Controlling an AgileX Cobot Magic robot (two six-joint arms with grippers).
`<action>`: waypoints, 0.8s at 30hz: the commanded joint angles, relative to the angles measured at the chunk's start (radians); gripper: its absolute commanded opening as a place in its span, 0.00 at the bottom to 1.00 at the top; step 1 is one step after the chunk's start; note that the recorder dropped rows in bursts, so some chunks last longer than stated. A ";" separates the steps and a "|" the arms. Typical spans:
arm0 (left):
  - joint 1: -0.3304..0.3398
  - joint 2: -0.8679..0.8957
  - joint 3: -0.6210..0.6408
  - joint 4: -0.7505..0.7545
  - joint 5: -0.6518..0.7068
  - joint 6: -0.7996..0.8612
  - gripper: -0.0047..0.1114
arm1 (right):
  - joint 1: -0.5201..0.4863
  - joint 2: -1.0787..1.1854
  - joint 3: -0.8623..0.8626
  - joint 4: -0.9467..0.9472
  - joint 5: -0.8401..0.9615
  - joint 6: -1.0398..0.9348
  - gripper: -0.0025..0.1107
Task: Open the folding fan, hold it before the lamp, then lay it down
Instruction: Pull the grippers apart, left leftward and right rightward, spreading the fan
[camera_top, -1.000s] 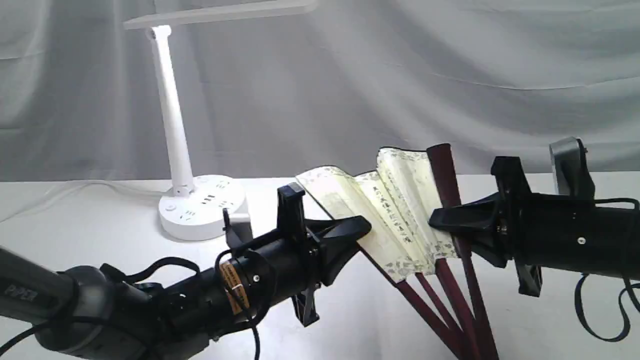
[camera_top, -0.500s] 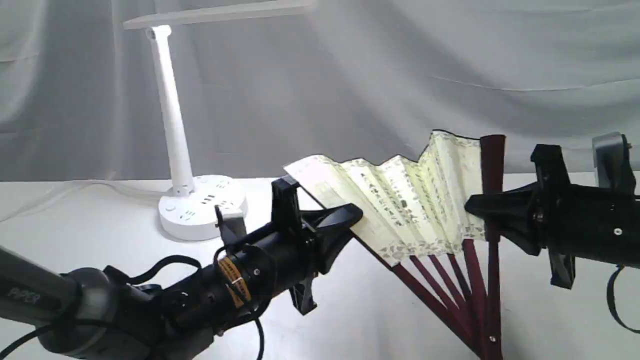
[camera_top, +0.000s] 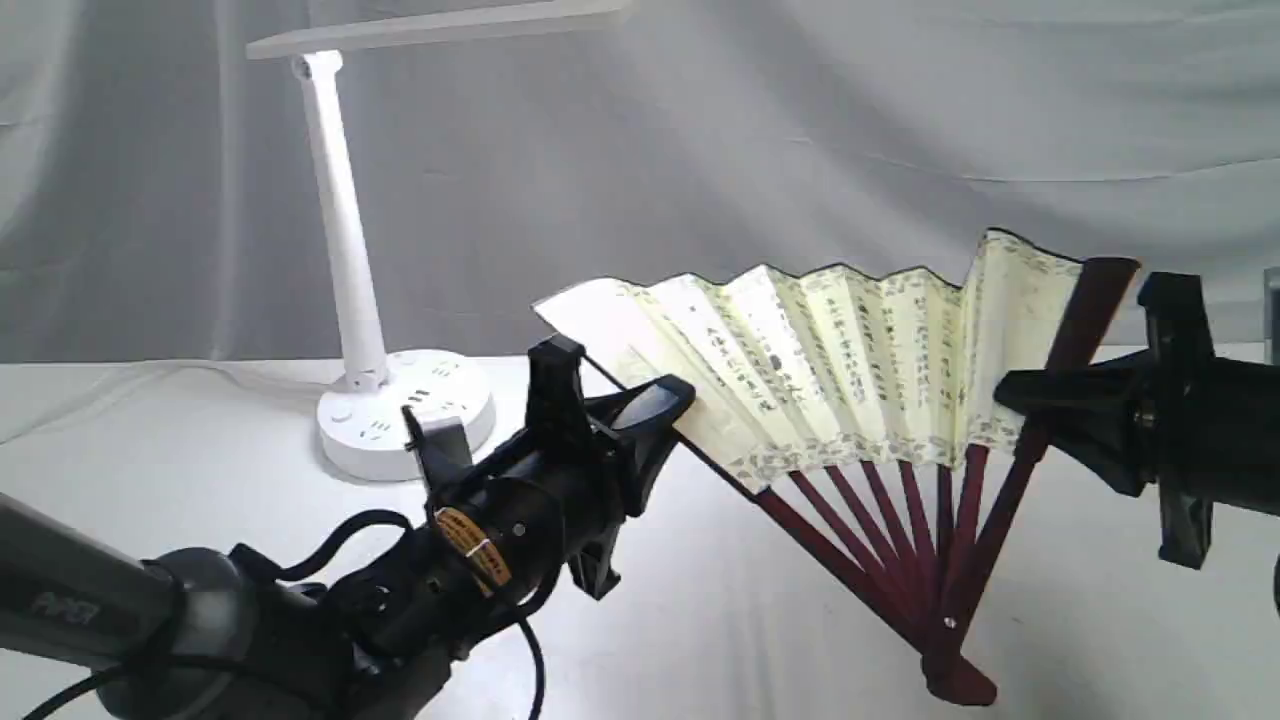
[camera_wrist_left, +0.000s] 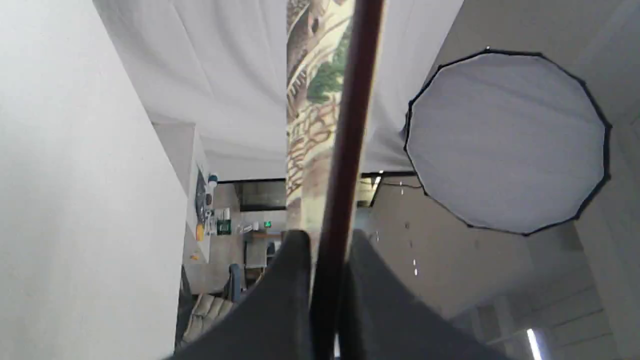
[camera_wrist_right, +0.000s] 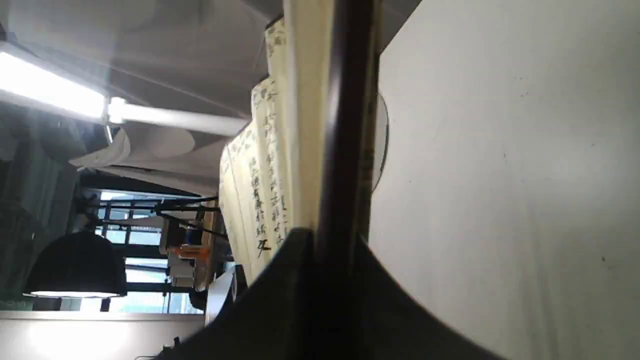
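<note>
My left gripper (camera_top: 672, 405) and right gripper (camera_top: 1010, 388) each pinch a guard of the spread folding fan (camera_top: 850, 350); the lamp (camera_top: 345, 250) stands apart, leftward, on the table (camera_top: 150, 440).

Folding fan (camera_top: 850, 360) half open, upright, pivot above tabletop (camera_top: 150, 440); white lamp (camera_top: 350, 250) stands back-left, apart.

It looked like a robotics lab dressed as a photo set. A white cloth backdrop (camera_top: 900, 120) hung in folds behind the white desk (camera_top: 200, 440), and a large many-sided softbox (camera_wrist_left: 505, 142) stood beside the drapes. Beyond lay an open room with a ceiling strip light (camera_wrist_right: 50, 92), a black pendant lamp (camera_wrist_right: 75, 265) and windows (camera_wrist_right: 135, 235).
</note>
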 joint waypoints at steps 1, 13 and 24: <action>-0.005 -0.016 -0.004 -0.203 -0.062 0.001 0.04 | -0.036 -0.006 0.005 -0.044 0.015 -0.044 0.02; -0.014 -0.016 -0.004 -0.360 -0.062 0.084 0.04 | -0.130 -0.006 0.005 -0.064 0.106 -0.024 0.02; -0.014 -0.016 -0.004 -0.449 -0.062 0.134 0.04 | -0.130 -0.006 0.024 -0.079 0.111 0.041 0.02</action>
